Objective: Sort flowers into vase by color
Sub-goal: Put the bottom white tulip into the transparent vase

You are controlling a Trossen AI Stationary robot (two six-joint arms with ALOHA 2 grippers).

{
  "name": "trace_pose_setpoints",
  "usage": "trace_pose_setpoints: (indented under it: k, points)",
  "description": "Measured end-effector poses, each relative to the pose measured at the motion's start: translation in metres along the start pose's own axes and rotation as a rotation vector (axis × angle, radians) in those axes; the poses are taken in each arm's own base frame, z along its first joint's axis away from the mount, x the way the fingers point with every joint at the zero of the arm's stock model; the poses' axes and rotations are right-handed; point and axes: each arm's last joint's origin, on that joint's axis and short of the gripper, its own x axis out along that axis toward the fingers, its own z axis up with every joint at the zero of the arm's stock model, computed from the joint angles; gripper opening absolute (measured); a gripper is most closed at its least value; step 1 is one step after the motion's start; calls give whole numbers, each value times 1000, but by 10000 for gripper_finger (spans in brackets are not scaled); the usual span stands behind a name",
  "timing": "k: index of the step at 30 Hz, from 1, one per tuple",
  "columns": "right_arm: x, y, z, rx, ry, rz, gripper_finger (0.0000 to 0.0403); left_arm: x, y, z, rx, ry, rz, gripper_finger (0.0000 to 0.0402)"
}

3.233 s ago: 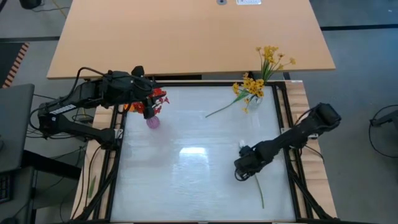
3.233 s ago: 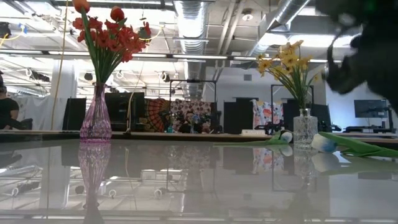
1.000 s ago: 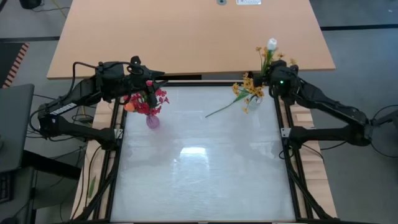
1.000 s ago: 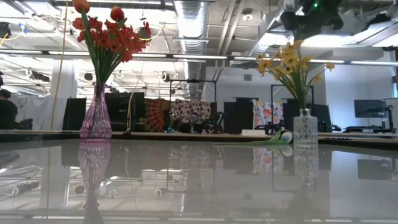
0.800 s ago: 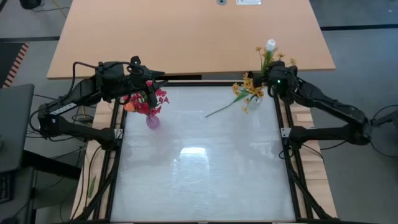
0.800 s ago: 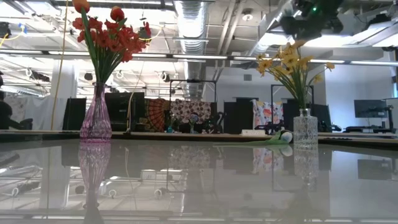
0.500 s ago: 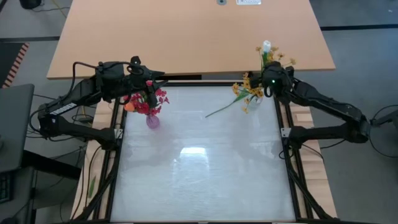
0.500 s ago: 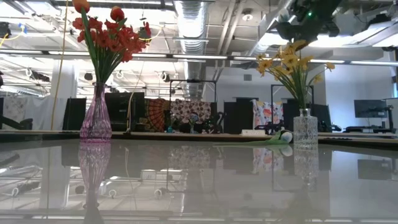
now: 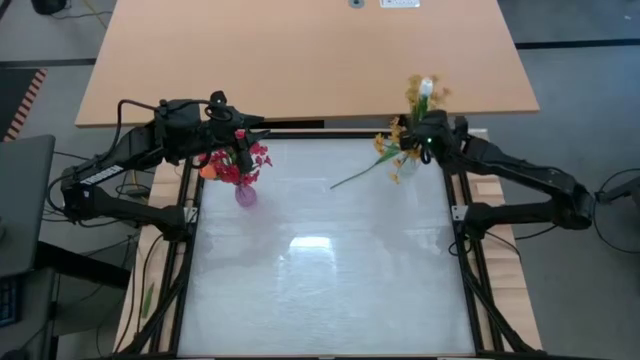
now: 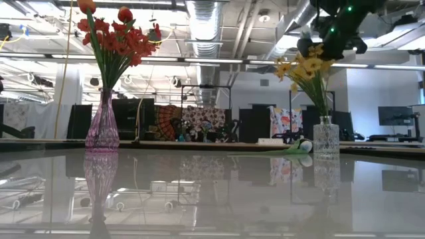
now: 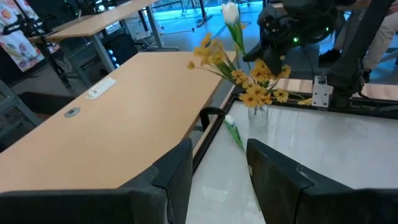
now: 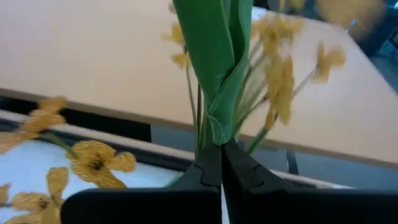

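A pink vase [image 10: 101, 129] with red flowers [image 9: 240, 162] stands at the table's far left. My left gripper [image 11: 219, 171] hovers open just above and behind those blooms. At the far right, a clear vase [image 10: 325, 136] holds yellow flowers [image 10: 304, 66]. My right gripper [image 9: 425, 138] is above that vase, among the yellow blooms, shut on a white flower [image 11: 230, 11] with green leaves. Another white-budded flower [image 9: 358, 172] lies flat on the table beside the clear vase. My right gripper pinches the white flower between its two fingers at the leafy green stem [image 12: 216, 134], below the bloom. The fingers come roughly level from the table's right, lying across the stem. The flower stands nearly upright, bloom above the fingers. Where its lower end sits is hidden by the yellow flowers.
The table is a glossy white sheet [image 9: 310, 260] in a dark frame. A tan desk [image 9: 300, 60] stands just beyond its far edge. The room shows behind the vases in the low view.
My right gripper has moved up and toward the table's far edge, over the clear vase, carrying the white flower with it. The yellow blooms have been pushed closer together and leftward. My left arm has kept still.
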Motion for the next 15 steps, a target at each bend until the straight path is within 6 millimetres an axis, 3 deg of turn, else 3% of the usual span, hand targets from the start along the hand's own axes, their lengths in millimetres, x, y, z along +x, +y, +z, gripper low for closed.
trace_pose_setpoints:
  k: [15]
  points:
    - [2,2,-11,-5,28,2,28,0,0,-2,9,21,-3,142]
